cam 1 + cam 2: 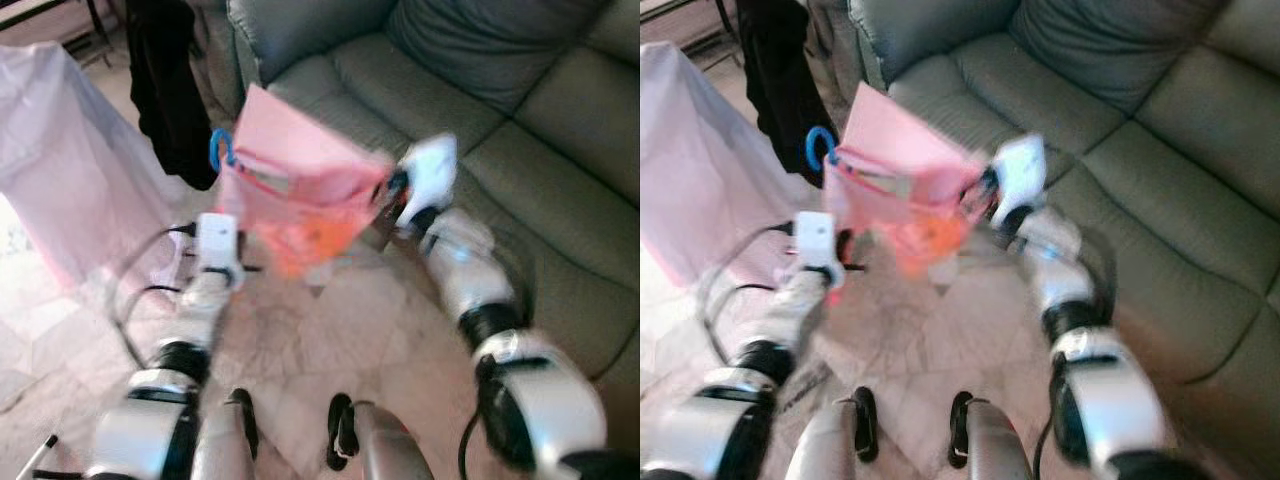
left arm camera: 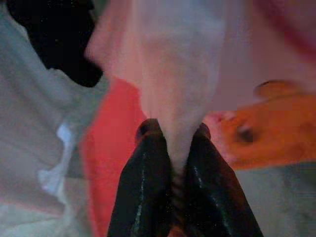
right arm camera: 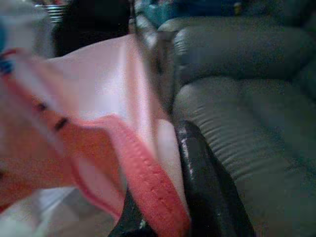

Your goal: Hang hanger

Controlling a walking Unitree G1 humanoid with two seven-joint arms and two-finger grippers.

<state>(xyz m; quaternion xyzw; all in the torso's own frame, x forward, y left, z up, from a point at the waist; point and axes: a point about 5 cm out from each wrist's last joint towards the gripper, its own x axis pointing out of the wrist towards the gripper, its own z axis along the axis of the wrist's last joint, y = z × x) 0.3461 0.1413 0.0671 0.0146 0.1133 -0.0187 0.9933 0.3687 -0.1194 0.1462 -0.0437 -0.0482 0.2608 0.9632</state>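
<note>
Between your two arms, above the pale tiled floor [image 1: 330,340] beside the grey-green leather sofa [image 1: 520,120], hangs the small pink garment with orange print [image 1: 300,190] on its blue plastic hanger hook [image 1: 220,148]. Left gripper [image 2: 173,148] is pinched onto the cloth; right gripper [image 3: 163,197] is clamped on its red-stitched hem. Risk: thin fabric could slip out, or the hanger slide free, since you hold cloth alone. Head views show the hook; wrist views show the grips.

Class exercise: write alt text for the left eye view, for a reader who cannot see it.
Blurred view from the robot's head: both grippers hold a pink garment up between them, the left gripper at one side and the right gripper at the other. A blue hanger hook sticks out at the garment's left. A grey sofa stands behind, with pale tiled floor below.
</note>
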